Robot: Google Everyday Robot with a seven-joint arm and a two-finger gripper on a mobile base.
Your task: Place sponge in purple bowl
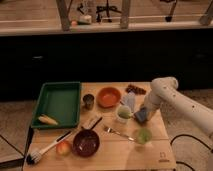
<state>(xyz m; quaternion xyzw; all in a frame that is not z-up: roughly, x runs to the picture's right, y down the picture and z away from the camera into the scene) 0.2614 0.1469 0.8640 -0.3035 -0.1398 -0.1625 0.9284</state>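
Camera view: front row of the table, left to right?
Brush → apple → purple bowl → fork → green cup. Gripper sits behind the row at the right, at the blue sponge.

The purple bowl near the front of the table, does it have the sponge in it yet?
No. The purple bowl holds no sponge; the blue sponge is over at the gripper, on the table's right side.
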